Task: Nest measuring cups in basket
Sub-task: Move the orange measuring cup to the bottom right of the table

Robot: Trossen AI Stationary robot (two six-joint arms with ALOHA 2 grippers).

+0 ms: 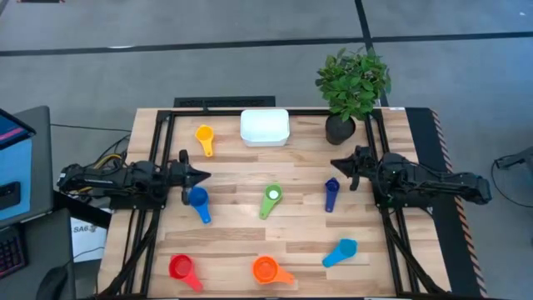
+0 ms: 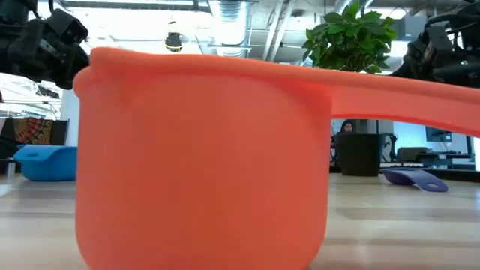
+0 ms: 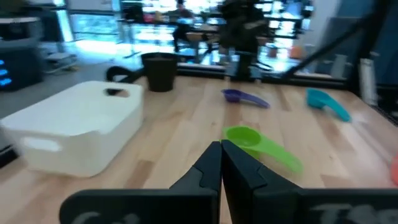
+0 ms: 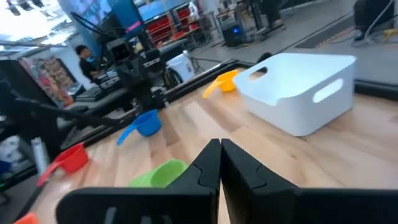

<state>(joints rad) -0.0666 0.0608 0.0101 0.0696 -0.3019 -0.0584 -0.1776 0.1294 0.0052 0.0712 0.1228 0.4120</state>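
Note:
Several measuring cups lie apart on the wooden table, each resting on its base: yellow [image 1: 205,137], blue [image 1: 199,202], green [image 1: 271,200], dark blue [image 1: 331,194], light blue [image 1: 340,252], orange [image 1: 269,270] and red [image 1: 182,268]. The white basket [image 1: 265,127] stands at the far middle. My left gripper [image 1: 200,175] hovers shut at the table's left, just above the blue cup's far side. My right gripper [image 1: 337,164] hovers shut at the right, near the dark blue cup. Both point level toward the table's middle and hold nothing. The orange cup [image 2: 202,157] fills the low view.
A black pot with a green plant [image 1: 341,129] stands to the right of the basket, close to my right gripper. Black frame rails [image 1: 158,150] run along the table's left, right and far sides. Bare wood shows in the table's middle.

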